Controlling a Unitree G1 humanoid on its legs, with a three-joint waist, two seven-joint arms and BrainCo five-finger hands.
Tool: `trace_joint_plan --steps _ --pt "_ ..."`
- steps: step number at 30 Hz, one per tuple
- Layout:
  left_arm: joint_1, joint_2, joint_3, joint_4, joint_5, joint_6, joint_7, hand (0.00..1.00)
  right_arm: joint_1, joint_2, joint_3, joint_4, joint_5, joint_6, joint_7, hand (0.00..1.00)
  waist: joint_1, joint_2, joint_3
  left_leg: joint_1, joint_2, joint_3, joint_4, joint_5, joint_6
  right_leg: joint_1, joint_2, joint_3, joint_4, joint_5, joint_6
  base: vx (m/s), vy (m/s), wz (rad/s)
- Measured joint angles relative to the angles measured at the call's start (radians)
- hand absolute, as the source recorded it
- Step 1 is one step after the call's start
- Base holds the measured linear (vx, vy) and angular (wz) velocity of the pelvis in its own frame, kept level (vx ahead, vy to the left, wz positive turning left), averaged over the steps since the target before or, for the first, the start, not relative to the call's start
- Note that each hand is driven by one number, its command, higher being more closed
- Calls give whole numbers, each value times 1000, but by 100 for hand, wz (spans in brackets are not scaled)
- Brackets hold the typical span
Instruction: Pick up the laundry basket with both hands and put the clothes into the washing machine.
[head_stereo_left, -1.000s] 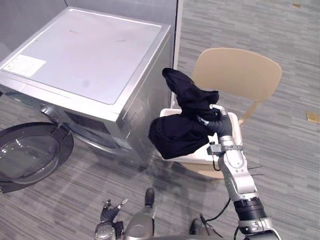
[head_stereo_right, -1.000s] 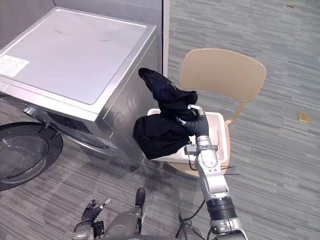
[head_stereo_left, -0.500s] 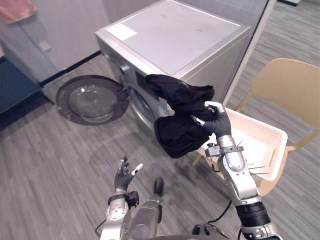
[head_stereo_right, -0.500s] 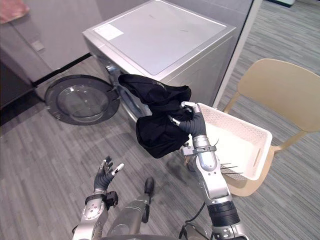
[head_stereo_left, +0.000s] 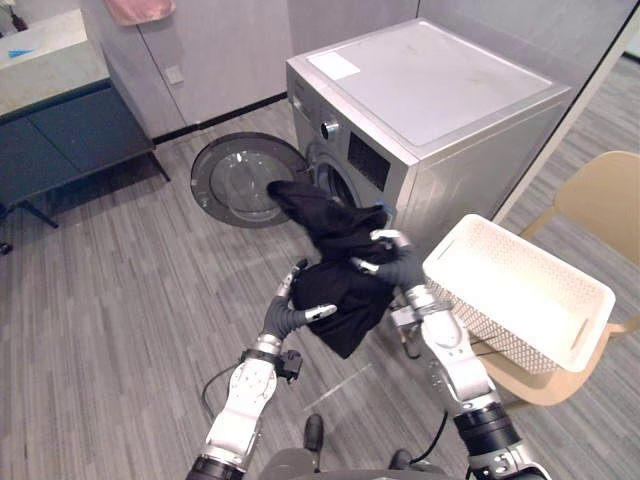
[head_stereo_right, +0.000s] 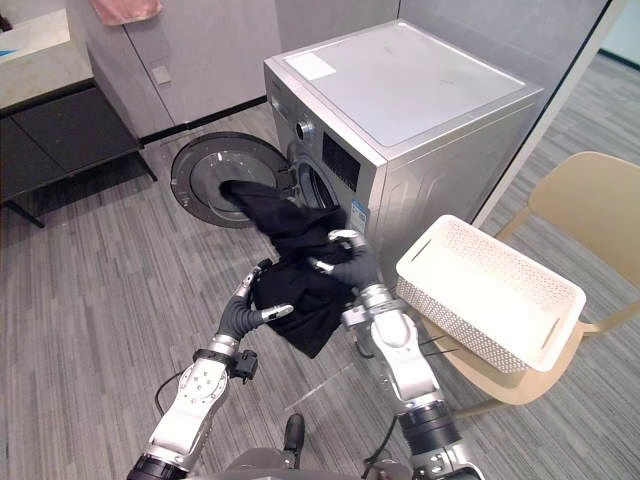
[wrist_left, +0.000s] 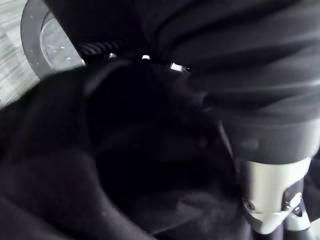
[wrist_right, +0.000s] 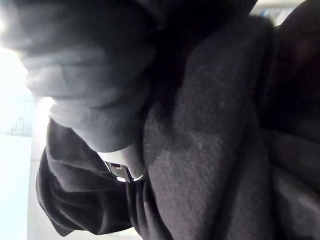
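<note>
Step in hand: loading. Right robot hand (head_stereo_left: 400, 270) clenched on black garment (head_stereo_left: 340, 295); left robot hand (head_stereo_left: 286, 315) splayed against it. Next, you must feed garment into washing machine (head_stereo_left: 430, 100), then release.

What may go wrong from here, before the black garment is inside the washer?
1. The garment hangs bunched from the right hand; a loose end might catch on the open door instead of entering the washer.
2. The left hand touches it with straight fingers only; if the right grip slips, it may drop to the floor.
3. The basket on the chair is near the right arm and might be knocked.
</note>
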Motion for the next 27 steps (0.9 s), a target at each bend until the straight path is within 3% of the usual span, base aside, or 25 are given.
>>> trace_joint_plan --steps 4,5,10,11,21,24,27 --pt "-9 4 -11 17 37 0 23 0 -11 11 67 39 63 1 20 100 -13 -3 -3 8 -5 -3 -16 19 -3 -1 2 25 4 5 0 -68 18 6" --pt "-11 4 -11 24 39 0 27 100 -11 12 74 49 72 2 20 100 -13 -4 -4 10 -4 -4 -16 20 -4 -1 2 26 5 5 0 0 0 0" --pt "-28 3 -36 47 40 7 73 100 4 16 115 113 162 5 36 100 -15 -5 -6 13 11 -9 -16 29 -13 -4 11 27 24 -2 -8 -3 -55 -1" --pt "-28 3 -37 49 40 7 89 100 11 16 119 126 192 5 41 0 -16 -6 -8 16 15 -9 -16 30 -14 -4 16 28 28 -6 -12 17 -63 -1" --pt "-30 3 35 85 26 21 124 100 64 2 130 131 223 4 54 0 -17 -28 -35 26 32 -15 -17 38 -17 -18 24 28 81 -51 -29 32 -62 0" --pt "-24 -11 79 84 4 21 131 100 85 4 112 131 199 4 56 0 -16 -35 -41 29 33 -20 -17 38 -18 -18 23 25 93 -61 -32 24 -45 5" --pt "14 -33 135 83 -4 22 130 100 92 2 47 101 103 5 42 0 -17 -37 -45 29 32 -23 -19 39 -18 -17 24 22 92 -62 -33 5 -10 1"
